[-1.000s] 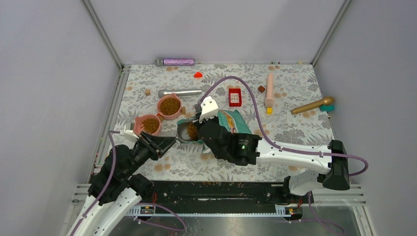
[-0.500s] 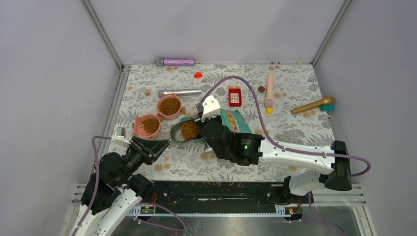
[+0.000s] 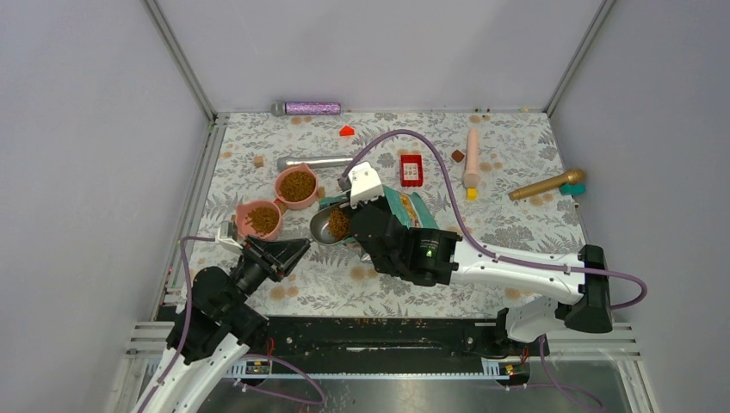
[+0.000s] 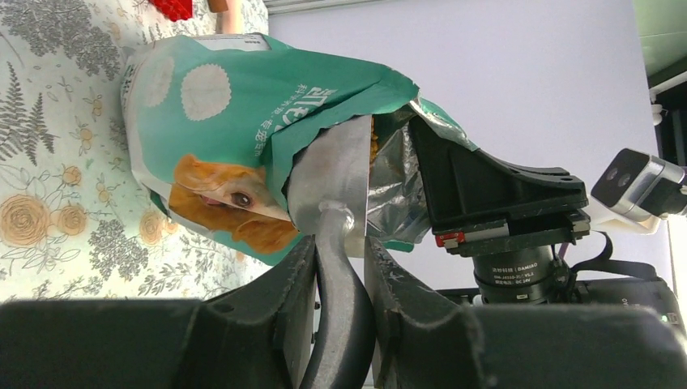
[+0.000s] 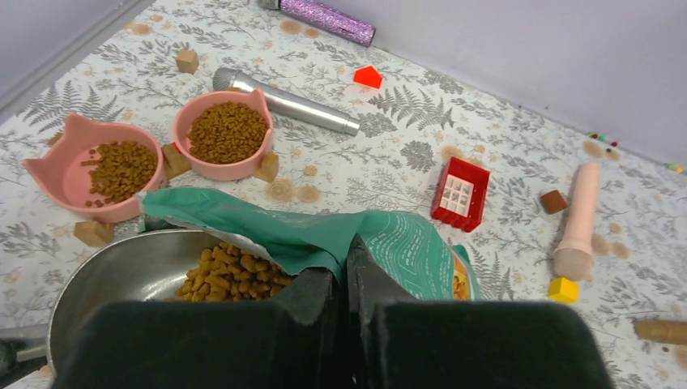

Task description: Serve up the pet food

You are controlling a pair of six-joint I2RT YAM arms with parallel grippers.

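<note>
On the floral mat point(image 3: 516, 232), clamping the teal bag point(image 5: 389, 243) tight by its torn lip in the right gripper point(image 5: 343, 261), pinching the steel scoop point(image 5: 113, 275) by its handle in the left gripper point(image 4: 340, 247), holding the pan at the bag's mouth just beside two pink bowls point(image 5: 219, 172), with pet food point(image 5: 231, 275) lying in pan and both bowls.
</note>
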